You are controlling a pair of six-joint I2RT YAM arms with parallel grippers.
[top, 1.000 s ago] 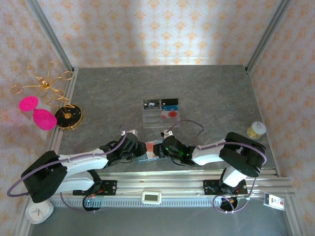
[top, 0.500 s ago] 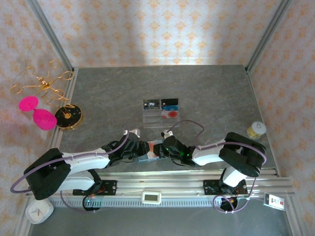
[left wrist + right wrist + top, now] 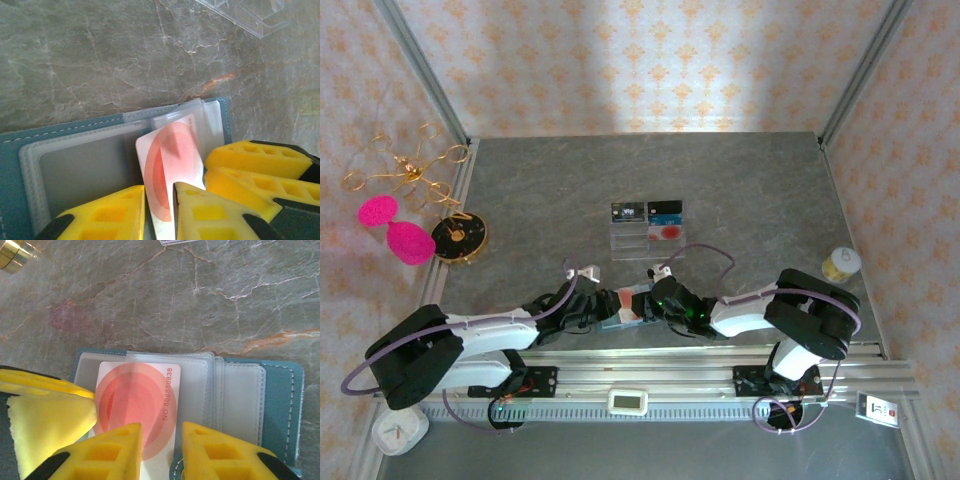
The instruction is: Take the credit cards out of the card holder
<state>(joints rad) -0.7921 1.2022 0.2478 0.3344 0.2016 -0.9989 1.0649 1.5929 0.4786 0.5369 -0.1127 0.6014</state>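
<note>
The card holder lies open on the bench, close to the near edge and between our two arms, with its teal cover down and its clear pockets facing up. A pale credit card with a red disc printed on it sticks partway out of one pocket. Our left end effector has its fingers a narrow gap apart with that card running between them; we cannot tell whether they pinch it. Our right end effector sits over one edge of the card, fingers also only a little apart, and we cannot tell if it grips anything. The two end effectors are just beside each other over the holder. Farther back on the bench stands a clear tray
</note>
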